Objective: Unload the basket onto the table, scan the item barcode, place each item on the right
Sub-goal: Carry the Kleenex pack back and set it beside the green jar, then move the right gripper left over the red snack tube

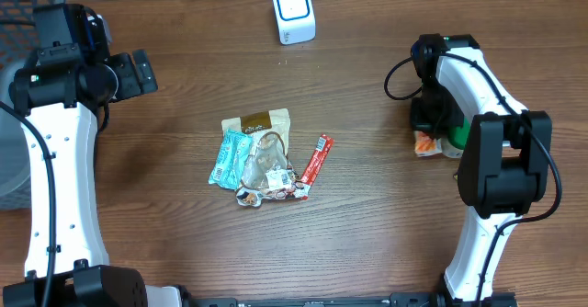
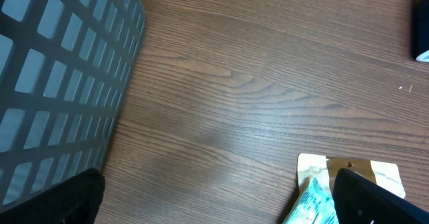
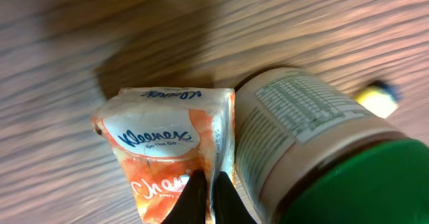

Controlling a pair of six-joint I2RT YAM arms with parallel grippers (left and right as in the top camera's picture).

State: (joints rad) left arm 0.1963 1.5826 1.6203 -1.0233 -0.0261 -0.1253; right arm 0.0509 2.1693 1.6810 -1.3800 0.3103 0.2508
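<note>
Right claw point(image 3: 206, 196): clenched, tips pressed together at the near end of the orange-and-white Kleenex tissue pack point(image 3: 161, 143). A fold of wrapper is caught between them.

Left claw point(image 2: 214, 194): released, jaws wide, over bare brown wood-grain worktop point(image 1: 367, 243) at upper left of the overhead frame, beside the grey mesh basket point(image 2: 53, 70).

Item location: tissue pack is held in the right claw at middle right of the overhead frame, mostly hidden under the right arm. In the wrist view its right side touches a green-lidded jar with a printed label point(image 3: 301, 130).

Key relation: pack sits directly ahead of the right claw, its long axis running from the claw towards the top of the wrist frame. Right arm is much the nearer; left is well apart (closer to the central heap of snack packets point(image 1: 262, 155)).

White box-shaped scanner with a blue-ringed face point(image 1: 292, 13) stands at top centre of the overhead frame, up and left of the pack. Judgement: the pack is already gripped and moving with the right claw. No barcode shows on the visible face.
</note>
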